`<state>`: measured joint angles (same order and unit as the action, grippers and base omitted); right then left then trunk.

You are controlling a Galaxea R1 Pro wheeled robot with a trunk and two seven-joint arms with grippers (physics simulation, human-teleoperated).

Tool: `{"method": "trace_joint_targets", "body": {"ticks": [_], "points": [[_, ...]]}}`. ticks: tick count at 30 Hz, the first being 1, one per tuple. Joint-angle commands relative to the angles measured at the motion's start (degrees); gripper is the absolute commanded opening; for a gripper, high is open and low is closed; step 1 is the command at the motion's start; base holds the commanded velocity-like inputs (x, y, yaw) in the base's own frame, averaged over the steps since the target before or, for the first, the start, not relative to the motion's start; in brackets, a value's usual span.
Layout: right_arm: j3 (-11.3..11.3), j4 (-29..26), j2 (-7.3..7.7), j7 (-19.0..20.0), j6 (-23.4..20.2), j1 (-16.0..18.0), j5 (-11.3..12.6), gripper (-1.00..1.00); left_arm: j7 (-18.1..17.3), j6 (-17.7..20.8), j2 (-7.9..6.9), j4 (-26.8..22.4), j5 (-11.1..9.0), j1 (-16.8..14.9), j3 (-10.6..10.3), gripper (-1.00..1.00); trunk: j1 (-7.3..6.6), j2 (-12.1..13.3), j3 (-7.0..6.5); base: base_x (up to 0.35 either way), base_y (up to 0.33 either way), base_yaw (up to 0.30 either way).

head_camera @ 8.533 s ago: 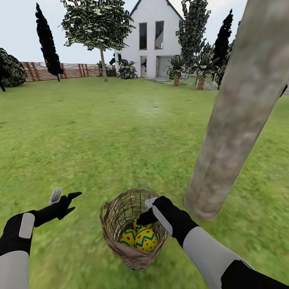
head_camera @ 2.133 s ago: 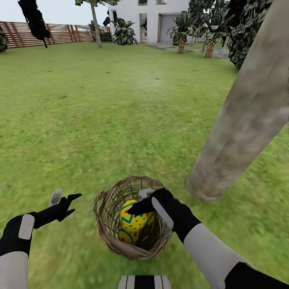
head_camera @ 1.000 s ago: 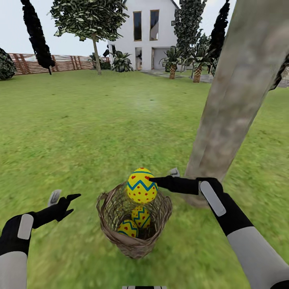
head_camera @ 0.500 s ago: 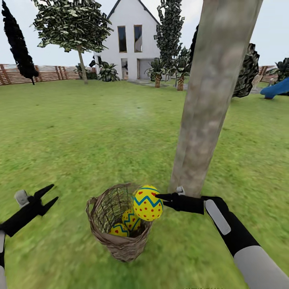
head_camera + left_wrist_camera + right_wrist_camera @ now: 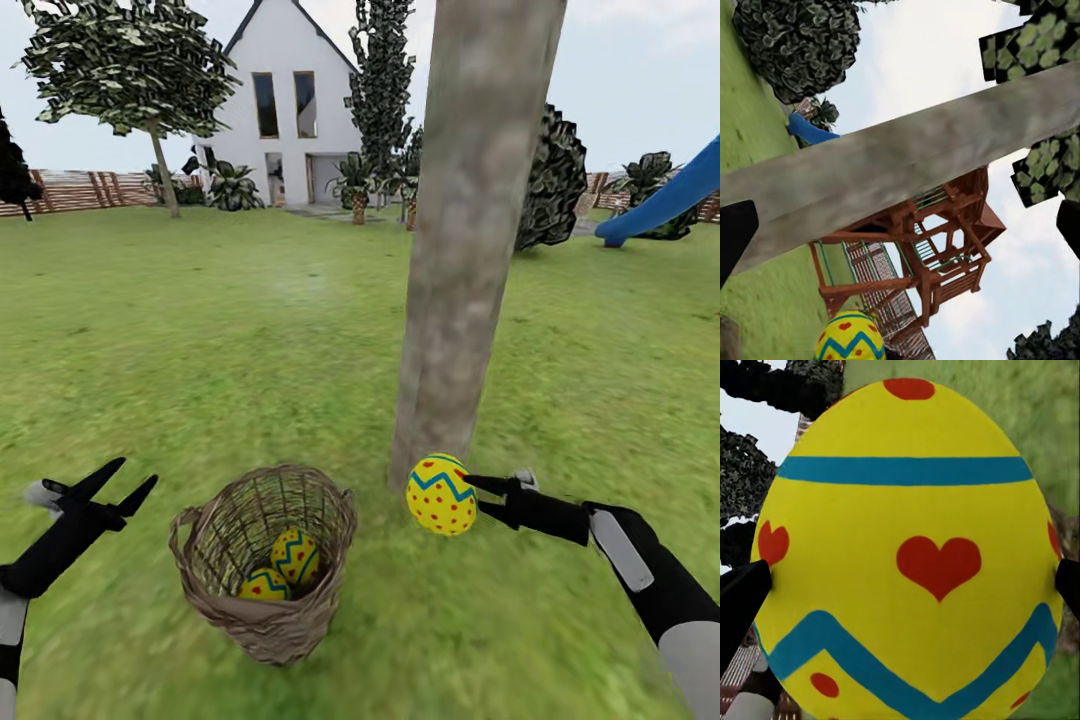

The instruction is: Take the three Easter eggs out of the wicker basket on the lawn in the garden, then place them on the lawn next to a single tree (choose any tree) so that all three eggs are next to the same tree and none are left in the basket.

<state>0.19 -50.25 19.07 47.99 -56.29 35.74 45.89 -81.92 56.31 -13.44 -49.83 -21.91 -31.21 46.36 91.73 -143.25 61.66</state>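
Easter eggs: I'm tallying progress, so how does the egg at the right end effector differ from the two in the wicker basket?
The held egg is clamped by the right end effector in the air beside the tree; the basket eggs lie loose inside the wicker basket. The held egg shows whole; the basket eggs are partly hidden by the weave and each other. All are yellow with blue zigzags and red marks.

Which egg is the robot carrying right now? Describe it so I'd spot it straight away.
Find the thick grey-beige tree trunk in the middle of the lawn. At its foot, the right gripper holds a yellow Easter egg with a blue zigzag and red dots above the grass. Unlike the other two eggs, it is outside the wicker basket.
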Motion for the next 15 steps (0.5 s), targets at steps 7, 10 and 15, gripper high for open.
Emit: {"method": "trace_joint_targets", "body": {"ticks": [7,10,15], "points": [[-0.55,8.89,0.14,-0.69,10.10,0.02,-10.03,-1.00,-0.12,0.45,3.45,-4.60,0.03,-0.02,-11.01,1.00,-0.01,-0.02,-0.09,0.024,-0.282,-0.060],[-0.43,10.91,-0.11,-1.26,11.42,-0.01,-15.32,-1.00,-0.25,-0.08,4.30,-4.72,0.01,-0.02,-11.43,1.00,-0.01,-0.02,-0.09,0.005,-0.018,0.000],[-0.31,11.30,-0.17,-2.76,14.67,-0.03,-19.20,-1.00,-0.35,-0.10,4.77,-4.25,-0.18,0.00,-11.43,1.00,-0.29,0.42,-0.74,0.000,-0.001,0.033]]}}
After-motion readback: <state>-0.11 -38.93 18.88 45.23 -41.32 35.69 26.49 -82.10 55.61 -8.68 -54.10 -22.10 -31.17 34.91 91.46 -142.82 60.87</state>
